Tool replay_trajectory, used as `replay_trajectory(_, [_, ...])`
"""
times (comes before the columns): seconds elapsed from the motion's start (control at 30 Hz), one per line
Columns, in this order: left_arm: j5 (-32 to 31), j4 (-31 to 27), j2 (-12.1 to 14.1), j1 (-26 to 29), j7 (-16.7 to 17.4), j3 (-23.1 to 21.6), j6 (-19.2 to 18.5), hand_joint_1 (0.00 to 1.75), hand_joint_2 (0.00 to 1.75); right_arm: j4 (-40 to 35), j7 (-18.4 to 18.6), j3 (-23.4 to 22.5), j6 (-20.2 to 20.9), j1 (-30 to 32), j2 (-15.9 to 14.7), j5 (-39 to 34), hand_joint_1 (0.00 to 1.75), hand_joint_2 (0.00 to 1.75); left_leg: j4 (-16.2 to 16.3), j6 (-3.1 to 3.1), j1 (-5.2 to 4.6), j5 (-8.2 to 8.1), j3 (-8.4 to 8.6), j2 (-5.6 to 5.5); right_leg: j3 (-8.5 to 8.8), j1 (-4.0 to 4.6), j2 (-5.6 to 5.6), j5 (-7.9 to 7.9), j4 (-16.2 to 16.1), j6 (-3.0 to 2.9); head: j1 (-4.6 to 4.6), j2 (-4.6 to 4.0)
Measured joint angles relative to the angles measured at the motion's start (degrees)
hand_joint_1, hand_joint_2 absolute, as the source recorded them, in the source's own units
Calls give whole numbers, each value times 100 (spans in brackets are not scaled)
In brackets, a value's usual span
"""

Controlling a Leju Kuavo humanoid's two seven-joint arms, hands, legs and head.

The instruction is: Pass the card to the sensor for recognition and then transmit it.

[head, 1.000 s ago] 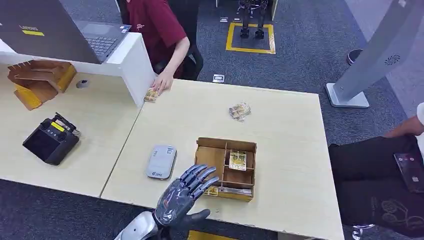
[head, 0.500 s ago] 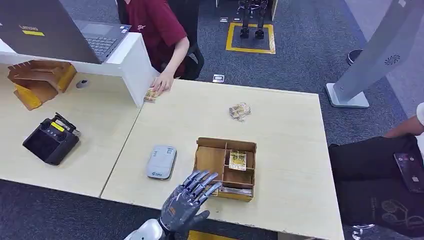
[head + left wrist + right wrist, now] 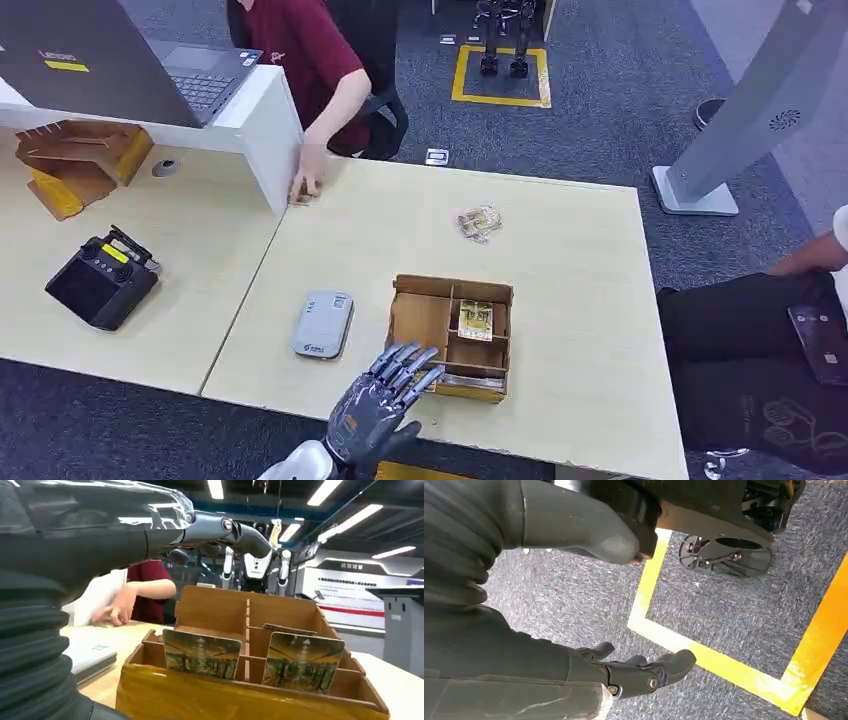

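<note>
The left hand (image 3: 375, 405) hovers empty, fingers spread, at the near edge of the pale table (image 3: 580, 300); the right hand (image 3: 634, 672) hangs over grey carpet (image 3: 734, 605), fingers loosely apart, holding nothing. Beside the left hand lies a grey sensor (image 3: 323, 323). A wooden box (image 3: 452, 336) holds a card (image 3: 475, 319) upright. Farther off, a person's hand (image 3: 305, 180) touches the table.

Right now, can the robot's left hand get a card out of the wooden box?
Probably yes. The left hand hovers open at the wooden box's near edge, and the cards stand upright with nothing covering them.
</note>
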Motion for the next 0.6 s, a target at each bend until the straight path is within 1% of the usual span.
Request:
replay_trajectory(0.1, [-168, 76, -46, -41, 146, 0, 87, 0, 175, 0, 4, 0, 0, 0, 0, 7, 0, 175, 0, 0, 0, 0, 0, 0, 0, 0, 0, 0, 0, 0, 2, 0])
replay_trajectory(0.37, [-295, 269, -164, -132, 382, 2, 153, 0, 175, 0, 46, 0, -4, -2, 0, 22, 0, 175, 0, 0, 0, 0, 0, 0, 0, 0, -1, 0, 0, 0, 0, 0])
replay_trajectory(0.6, [-330, 431, -214, -164, 426, 2, 157, 0, 175, 0, 52, 0, -4, -2, 0, 24, 0, 175, 0, 0, 0, 0, 0, 0, 0, 0, 0, 0, 0, 0, 0, 0])
